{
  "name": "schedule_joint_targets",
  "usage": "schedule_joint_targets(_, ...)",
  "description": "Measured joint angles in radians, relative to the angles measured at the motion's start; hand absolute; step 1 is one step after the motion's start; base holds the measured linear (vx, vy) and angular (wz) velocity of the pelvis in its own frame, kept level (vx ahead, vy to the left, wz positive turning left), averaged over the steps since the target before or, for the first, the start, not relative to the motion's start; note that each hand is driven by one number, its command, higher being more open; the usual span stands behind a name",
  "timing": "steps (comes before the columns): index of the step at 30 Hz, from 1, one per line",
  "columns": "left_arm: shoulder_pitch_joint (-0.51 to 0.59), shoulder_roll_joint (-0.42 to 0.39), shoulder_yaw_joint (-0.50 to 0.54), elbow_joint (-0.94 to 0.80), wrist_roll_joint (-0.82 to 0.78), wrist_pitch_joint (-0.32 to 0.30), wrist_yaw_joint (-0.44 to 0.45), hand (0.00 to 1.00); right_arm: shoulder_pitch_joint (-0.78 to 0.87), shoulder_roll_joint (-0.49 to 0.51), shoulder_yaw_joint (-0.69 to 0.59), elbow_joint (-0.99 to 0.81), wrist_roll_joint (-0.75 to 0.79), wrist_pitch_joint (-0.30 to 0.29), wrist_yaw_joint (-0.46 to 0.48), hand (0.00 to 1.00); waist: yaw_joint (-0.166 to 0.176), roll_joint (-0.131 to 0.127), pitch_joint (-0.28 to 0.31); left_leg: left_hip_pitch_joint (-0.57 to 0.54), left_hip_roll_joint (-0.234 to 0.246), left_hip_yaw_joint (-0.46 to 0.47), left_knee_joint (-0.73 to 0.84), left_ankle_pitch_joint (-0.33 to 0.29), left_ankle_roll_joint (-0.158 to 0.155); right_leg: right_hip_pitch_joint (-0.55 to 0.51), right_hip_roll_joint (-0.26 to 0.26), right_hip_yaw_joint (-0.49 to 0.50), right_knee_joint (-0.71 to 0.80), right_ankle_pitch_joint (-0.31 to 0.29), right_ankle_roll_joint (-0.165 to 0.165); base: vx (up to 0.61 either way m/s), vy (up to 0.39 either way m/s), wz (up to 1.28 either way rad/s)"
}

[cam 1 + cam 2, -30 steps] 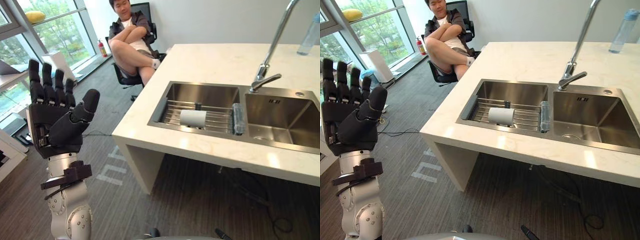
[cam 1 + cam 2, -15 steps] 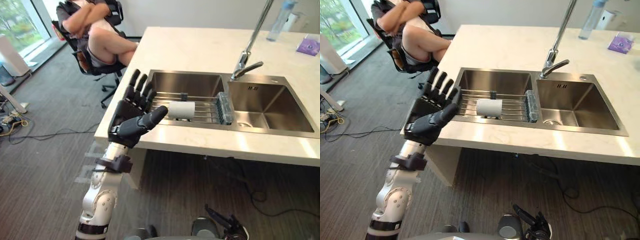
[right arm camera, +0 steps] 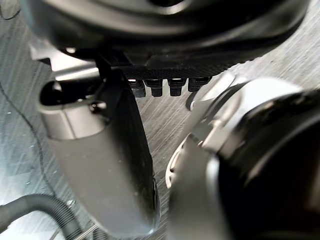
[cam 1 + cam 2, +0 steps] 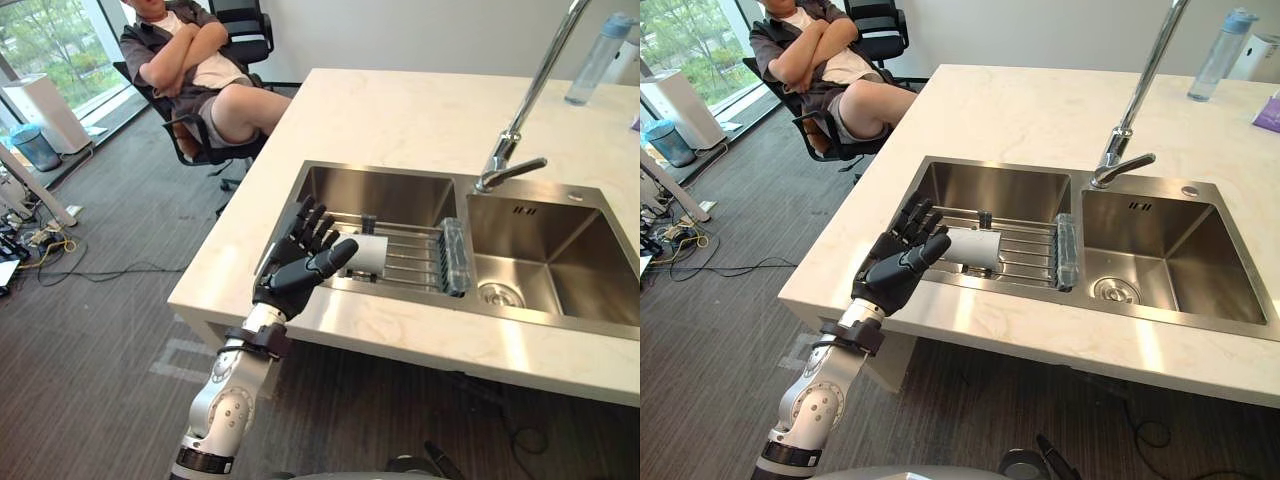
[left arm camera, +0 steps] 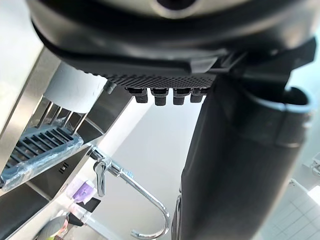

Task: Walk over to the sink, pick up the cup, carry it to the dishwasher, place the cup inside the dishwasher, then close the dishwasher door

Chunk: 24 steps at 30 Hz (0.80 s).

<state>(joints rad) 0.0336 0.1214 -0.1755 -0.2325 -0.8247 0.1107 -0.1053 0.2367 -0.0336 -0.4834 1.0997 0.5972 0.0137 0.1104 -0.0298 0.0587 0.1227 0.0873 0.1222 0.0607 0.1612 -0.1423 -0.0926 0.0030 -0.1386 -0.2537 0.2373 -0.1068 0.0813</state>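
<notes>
A white cup lies on its side on a wire rack in the left basin of the steel sink. My left hand is open, fingers spread and straight, raised over the counter's front edge at the basin's left corner. Its thumb tip is close to the cup's left end without touching it. Beside the palm in the left wrist view, the cup shows at the left. In its own wrist view my right hand hangs open above the floor.
A tall faucet stands behind the divider between the two basins. The wire rack's grey end piece, wrapped in clear plastic, sits beside that divider. A water bottle stands at the counter's far right. A person sits in an office chair beyond the counter's left end.
The camera has moved closer to the counter. My left hand has gone from beside me to the sink's front left corner, next to the cup. The cup has not moved.
</notes>
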Motion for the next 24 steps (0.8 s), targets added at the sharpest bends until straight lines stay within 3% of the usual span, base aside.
schedule_joint_targets(3, 0.007, 0.003, -0.001, 0.000, 0.029, -0.018, 0.024, 1.00, 0.004, -0.001, -0.016, 0.027, 0.014, 0.004, 0.002, 1.00, 0.005, -0.001, 0.000, -0.030, -0.004, -0.010, 0.052, -0.001, 0.000, -0.002, -0.014, -0.025, 0.027, -0.040, -0.004, -0.08, -0.020, 0.32)
schedule_joint_targets(6, 0.031, 0.002, 0.005, -0.010, 0.056, -0.037, 0.044, 1.00, 0.002, -0.008, 0.002, 0.031, 0.039, 0.010, 0.004, 1.00, 0.013, 0.000, -0.001, -0.115, 0.012, 0.022, 0.235, -0.015, 0.011, -0.002, -0.017, -0.031, 0.045, -0.053, -0.015, -0.12, -0.025, 0.11)
schedule_joint_targets(8, 0.068, -0.019, 0.024, -0.050, 0.061, -0.044, 0.057, 1.00, 0.002, -0.030, 0.019, 0.030, 0.037, 0.027, 0.011, 1.00, 0.017, 0.015, 0.009, -0.243, 0.058, 0.032, 0.527, 0.012, 0.052, 0.020, 0.015, -0.019, 0.048, -0.056, -0.028, -0.08, -0.051, -0.15)
schedule_joint_targets(10, 0.084, -0.022, 0.028, -0.059, 0.060, -0.055, 0.056, 1.00, 0.011, -0.035, 0.018, 0.033, 0.034, 0.033, 0.016, 1.00, 0.017, 0.016, 0.014, -0.253, 0.067, 0.031, 0.576, 0.054, 0.074, 0.059, 0.023, -0.015, 0.022, -0.055, -0.032, -0.01, -0.019, -0.11)
schedule_joint_targets(11, 0.082, -0.022, 0.028, -0.060, 0.061, -0.057, 0.052, 1.00, 0.010, -0.037, 0.016, 0.039, 0.029, 0.038, 0.020, 1.00, 0.016, 0.002, 0.018, -0.244, 0.058, 0.030, 0.557, 0.085, 0.071, 0.079, 0.018, -0.012, -0.014, -0.045, -0.041, 0.00, 0.000, 0.00)
schedule_joint_targets(13, 0.082, -0.021, 0.027, -0.061, 0.066, -0.059, 0.032, 1.00, 0.008, -0.037, 0.016, 0.042, 0.028, 0.045, 0.022, 1.00, 0.017, 0.001, 0.020, -0.222, 0.035, 0.033, 0.493, 0.084, 0.066, 0.090, 0.009, 0.009, -0.054, -0.017, -0.046, -0.02, 0.000, -0.05)
schedule_joint_targets(14, 0.082, -0.017, 0.025, -0.071, 0.083, -0.059, 0.016, 1.00, 0.009, -0.038, 0.015, 0.041, 0.028, 0.048, 0.023, 1.00, 0.019, 0.008, 0.020, -0.156, 0.019, 0.033, 0.313, 0.086, 0.050, 0.082, 0.006, 0.025, -0.074, 0.008, -0.041, -0.04, 0.023, -0.14)
schedule_joint_targets(17, 0.071, -0.005, 0.010, -0.072, 0.092, -0.059, 0.016, 1.00, 0.003, -0.035, 0.015, 0.028, 0.030, 0.049, 0.022, 1.00, 0.013, 0.022, 0.011, -0.061, -0.004, 0.036, 0.084, 0.111, 0.016, 0.067, 0.006, 0.036, -0.116, 0.039, -0.030, -0.01, 0.047, -0.04)
schedule_joint_targets(20, 0.056, -0.002, 0.001, -0.072, 0.092, -0.059, 0.018, 1.00, -0.007, -0.025, 0.016, 0.029, 0.051, 0.049, 0.013, 1.00, 0.012, 0.026, 0.008, -0.019, -0.020, 0.040, -0.083, 0.162, 0.008, 0.049, 0.005, 0.034, -0.166, 0.080, -0.021, 0.00, 0.056, 0.03)
schedule_joint_targets(24, 0.045, -0.003, 0.013, -0.072, 0.047, -0.049, 0.016, 1.00, 0.000, -0.025, 0.016, 0.029, 0.046, 0.022, 0.001, 1.00, 0.014, 0.039, -0.002, 0.003, -0.028, 0.065, -0.167, 0.183, 0.008, 0.048, 0.005, 0.028, -0.213, 0.112, -0.011, -0.01, 0.054, 0.00)
